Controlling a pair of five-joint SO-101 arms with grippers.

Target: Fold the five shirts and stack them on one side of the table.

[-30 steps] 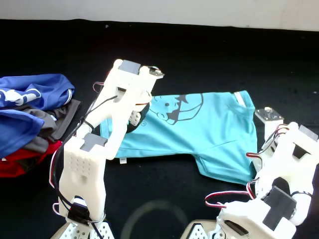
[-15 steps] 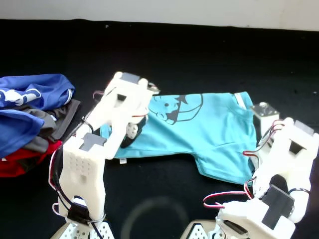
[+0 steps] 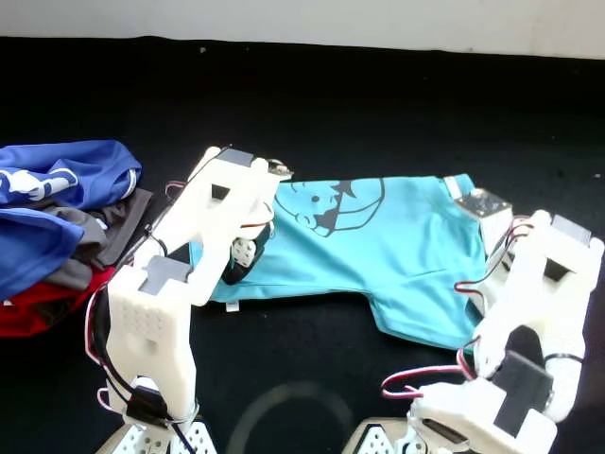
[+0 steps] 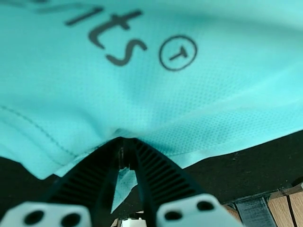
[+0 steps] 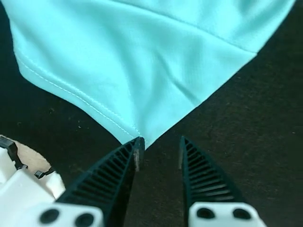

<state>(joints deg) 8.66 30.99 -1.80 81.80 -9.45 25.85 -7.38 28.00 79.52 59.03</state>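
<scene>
A teal shirt [image 3: 388, 251] with a dark print lies spread flat across the middle of the black table. My left gripper [image 4: 126, 147] is shut on a fold of the teal shirt [image 4: 156, 90] near its left hem; in the high view the left arm [image 3: 213, 218] leans over that edge. My right gripper [image 5: 159, 152] hangs open just above the table, at a pointed corner of the teal shirt [image 5: 147, 71], and one fingertip [image 5: 137, 152] is almost touching the hem. The right arm [image 3: 544, 279] stands at the shirt's right side.
A loose pile of shirts [image 3: 57, 218], blue on top with grey and red beneath, sits at the table's left edge. A pale wall [image 3: 302, 19] borders the far side. Bare black tabletop [image 3: 378, 104] lies beyond the teal shirt.
The left arm has drawn back toward the front left with the shirt's edge in its grip. The right arm has turned a little and opened its gripper at the shirt's right edge.
</scene>
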